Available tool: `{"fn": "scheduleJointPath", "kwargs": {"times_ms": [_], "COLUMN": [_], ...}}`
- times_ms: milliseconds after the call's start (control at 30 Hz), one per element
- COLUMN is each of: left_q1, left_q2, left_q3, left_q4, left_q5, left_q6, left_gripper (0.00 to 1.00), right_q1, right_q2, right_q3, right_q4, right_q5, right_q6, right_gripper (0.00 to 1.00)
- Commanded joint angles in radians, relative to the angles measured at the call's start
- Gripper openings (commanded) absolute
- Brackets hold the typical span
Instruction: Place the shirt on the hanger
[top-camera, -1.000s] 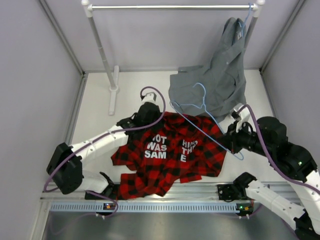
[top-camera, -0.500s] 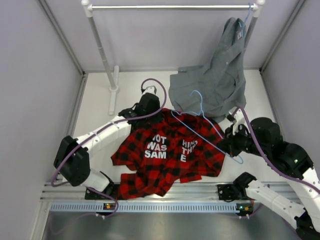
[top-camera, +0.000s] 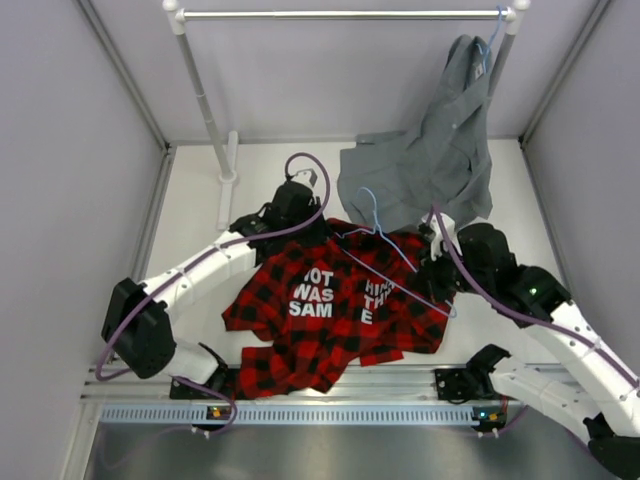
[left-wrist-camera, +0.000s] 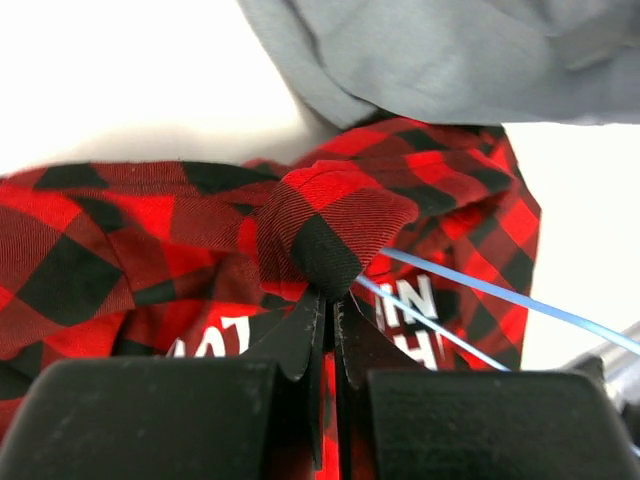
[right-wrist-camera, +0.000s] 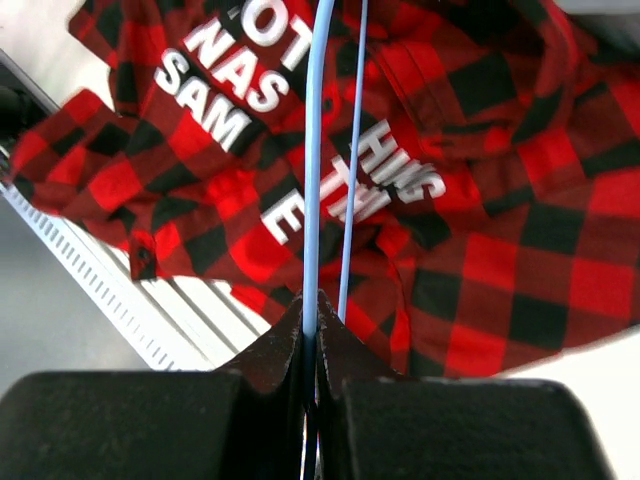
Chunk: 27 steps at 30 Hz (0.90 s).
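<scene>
The red-and-black plaid shirt (top-camera: 340, 320) lies spread on the table, its white lettering facing up. My left gripper (top-camera: 303, 237) is at the shirt's far edge. In the left wrist view it (left-wrist-camera: 330, 292) is shut on a bunched fold of the plaid cloth (left-wrist-camera: 330, 215). The thin light-blue hanger (top-camera: 385, 262) lies slanted across the shirt's upper right, its hook (top-camera: 372, 200) pointing to the back. My right gripper (top-camera: 432, 285) holds the hanger near its right end. In the right wrist view its jaws (right-wrist-camera: 310, 305) are shut on the hanger wire (right-wrist-camera: 315, 150), above the shirt (right-wrist-camera: 500, 250).
A grey shirt (top-camera: 430, 170) hangs from the white clothes rack's bar (top-camera: 340, 14) and drapes onto the table just behind the plaid one. The rack's left post (top-camera: 205, 100) and foot (top-camera: 228, 185) stand at the back left. A metal rail (top-camera: 300, 412) runs along the near edge.
My right arm has swung left and down, carrying the hanger further over the shirt. My left gripper has drawn the shirt's far edge slightly toward the back.
</scene>
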<state>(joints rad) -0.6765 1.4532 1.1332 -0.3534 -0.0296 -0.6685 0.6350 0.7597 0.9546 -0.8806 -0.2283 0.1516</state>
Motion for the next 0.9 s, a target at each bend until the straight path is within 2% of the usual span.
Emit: {"fn": "scheduleJointPath", "kwargs": {"times_ms": [0, 233, 400, 567, 867], "left_q1": [0.005, 0.005, 0.005, 0.005, 0.000], "left_q2": [-0.091, -0.183, -0.218, -0.261, -0.364], "left_q3": [0.007, -0.026, -0.049, -0.029, 0.008], "left_q4": [0.017, -0.016, -0.033, -0.085, -0.196], "left_q5": [0.083, 0.164, 0.246, 0.303, 0.370], "left_q6": [0.040, 0.124, 0.156, 0.211, 0.264], "left_gripper": [0.00, 0.00, 0.00, 0.00, 0.00], "right_q1": [0.015, 0.015, 0.014, 0.014, 0.014], "right_q2": [0.026, -0.022, -0.101, -0.152, -0.043], "right_q3": [-0.016, -0.143, -0.313, -0.441, -0.461], "right_q4": [0.238, 0.466, 0.653, 0.840, 0.951], "right_q5": [-0.094, -0.126, -0.083, -0.160, -0.220], "right_q6": [0.000, -0.007, -0.058, -0.106, -0.109], "right_gripper": [0.00, 0.00, 0.00, 0.00, 0.00]}}
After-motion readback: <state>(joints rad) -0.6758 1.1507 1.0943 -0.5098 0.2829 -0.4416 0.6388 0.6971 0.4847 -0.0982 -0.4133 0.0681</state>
